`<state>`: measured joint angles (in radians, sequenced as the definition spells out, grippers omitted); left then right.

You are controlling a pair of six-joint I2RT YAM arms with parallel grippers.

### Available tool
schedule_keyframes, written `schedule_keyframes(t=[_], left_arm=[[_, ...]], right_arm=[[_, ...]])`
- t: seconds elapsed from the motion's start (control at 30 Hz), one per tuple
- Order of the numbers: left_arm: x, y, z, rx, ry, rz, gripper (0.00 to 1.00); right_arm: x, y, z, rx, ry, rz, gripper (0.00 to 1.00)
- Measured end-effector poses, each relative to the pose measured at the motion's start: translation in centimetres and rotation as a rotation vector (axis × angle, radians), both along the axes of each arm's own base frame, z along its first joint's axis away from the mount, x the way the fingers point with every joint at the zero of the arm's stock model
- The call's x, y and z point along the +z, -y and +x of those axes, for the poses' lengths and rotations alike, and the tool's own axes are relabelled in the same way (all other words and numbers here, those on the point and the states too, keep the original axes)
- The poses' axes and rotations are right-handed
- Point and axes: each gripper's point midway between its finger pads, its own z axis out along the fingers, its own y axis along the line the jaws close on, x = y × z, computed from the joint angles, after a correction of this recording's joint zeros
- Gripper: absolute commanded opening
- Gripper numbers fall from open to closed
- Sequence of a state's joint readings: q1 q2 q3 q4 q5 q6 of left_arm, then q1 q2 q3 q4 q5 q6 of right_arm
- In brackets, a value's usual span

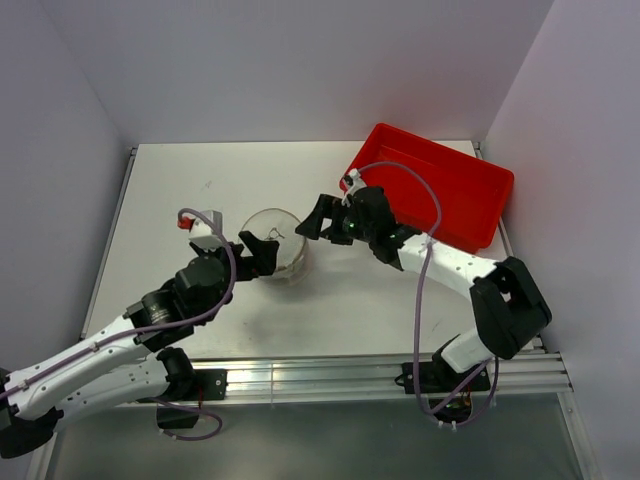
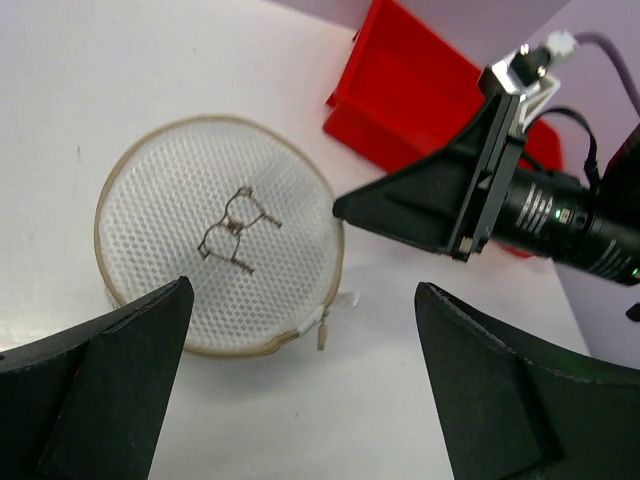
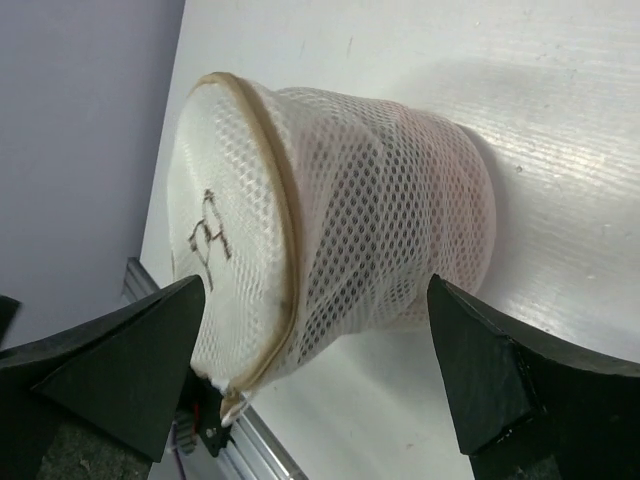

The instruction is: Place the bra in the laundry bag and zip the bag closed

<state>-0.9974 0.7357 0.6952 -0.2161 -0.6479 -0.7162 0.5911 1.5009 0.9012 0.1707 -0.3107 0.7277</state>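
Near the middle of the table [image 1: 190, 190] the laundry bag [image 1: 275, 235] stood, apparently zipped, so left gripper [image 1: 262, 252] and right gripper [image 1: 322, 222] flanked it, wide apart.

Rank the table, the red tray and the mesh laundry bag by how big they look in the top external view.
Largest to smallest:
table, by far the largest
red tray, at its far right corner
mesh laundry bag, clearly the smallest
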Motion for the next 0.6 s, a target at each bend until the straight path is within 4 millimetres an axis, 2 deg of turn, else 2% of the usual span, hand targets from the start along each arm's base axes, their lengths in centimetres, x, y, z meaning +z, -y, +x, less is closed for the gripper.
schedule_keyframes(t=[0.13,0.37,0.47,0.6], left_arm=[[2.9,-0.7,0.0,0.01,0.048,-0.004,0.99],[4.7,-2.4,-0.7,0.014,0.089,0.019,0.99],[5.5,-3.2,-1.1,0.012,0.102,0.027,0.99],[6.5,-4.3,-1.7,0.02,0.119,0.015,0.99]], right_arm=[[3.3,1.4,-0.5,-0.034,0.089,-0.007,1.0],[13.6,6.5,-2.9,-0.156,0.383,0.032,1.0],[16.0,9.1,-4.3,-0.222,0.464,0.032,1.0],[17.6,12.7,-6.1,-0.327,0.538,0.011,1.0]])
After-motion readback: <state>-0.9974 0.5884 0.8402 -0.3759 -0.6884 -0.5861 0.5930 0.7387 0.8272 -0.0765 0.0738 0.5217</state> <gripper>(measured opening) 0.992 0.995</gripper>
